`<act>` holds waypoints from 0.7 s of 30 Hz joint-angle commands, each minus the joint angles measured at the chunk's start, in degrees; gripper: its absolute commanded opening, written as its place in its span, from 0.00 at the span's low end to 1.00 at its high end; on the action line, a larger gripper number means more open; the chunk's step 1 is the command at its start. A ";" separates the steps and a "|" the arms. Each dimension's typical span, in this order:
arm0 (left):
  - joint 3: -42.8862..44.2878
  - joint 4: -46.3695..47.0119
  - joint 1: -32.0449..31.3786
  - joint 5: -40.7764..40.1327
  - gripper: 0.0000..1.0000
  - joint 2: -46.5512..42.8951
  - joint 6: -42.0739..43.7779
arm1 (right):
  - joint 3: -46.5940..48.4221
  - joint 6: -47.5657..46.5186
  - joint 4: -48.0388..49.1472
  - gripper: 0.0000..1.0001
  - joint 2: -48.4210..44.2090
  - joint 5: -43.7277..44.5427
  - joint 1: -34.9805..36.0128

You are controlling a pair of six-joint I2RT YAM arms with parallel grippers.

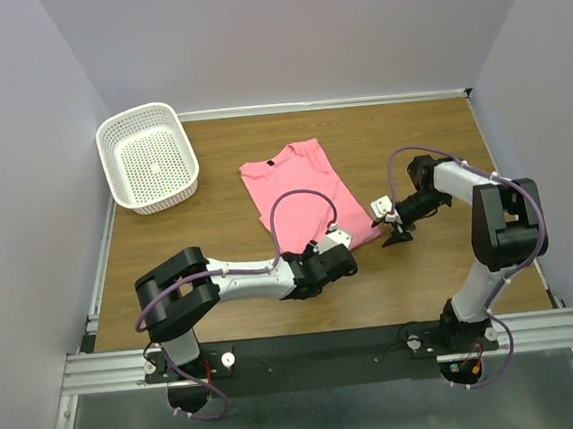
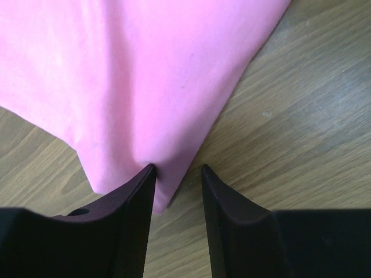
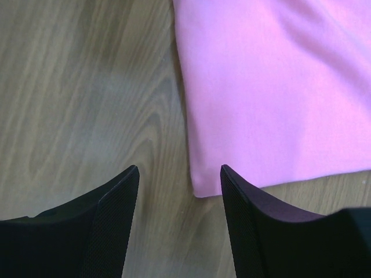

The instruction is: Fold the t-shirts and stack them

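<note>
The pink t-shirt (image 1: 299, 188) lies folded lengthwise in the middle of the wooden table, collar toward the back. My left gripper (image 1: 343, 260) is at its near left corner. In the left wrist view the gripper (image 2: 178, 168) is open, the shirt's corner (image 2: 145, 69) lies between the fingertips, and the left finger (image 2: 127, 220) touches the cloth. My right gripper (image 1: 396, 236) is low at the near right corner. In the right wrist view it (image 3: 179, 168) is open over the table, with the shirt's corner (image 3: 272, 87) just inside the right finger (image 3: 255, 226).
A white perforated basket (image 1: 188, 148) stands empty at the back left of the table (image 1: 218, 231). Grey walls close in the back and both sides. A metal rail runs along the near edge by the arm bases.
</note>
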 commanded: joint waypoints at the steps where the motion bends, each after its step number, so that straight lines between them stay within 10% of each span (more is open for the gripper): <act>1: -2.14 0.21 0.83 4.36 0.46 3.15 -0.76 | 2.02 0.32 6.06 0.65 3.01 2.82 1.24; 14: -7.15 2.94 1.09 6.73 0.46 2.18 -2.61 | 2.72 5.78 13.18 0.43 8.38 7.65 4.14; 20: -7.41 1.71 1.09 6.65 0.41 3.23 -3.66 | 1.50 5.96 13.53 0.21 8.04 8.80 4.14; 21: -7.32 1.36 1.18 6.47 0.40 3.41 -4.01 | 1.23 5.87 13.62 0.03 7.95 8.71 4.14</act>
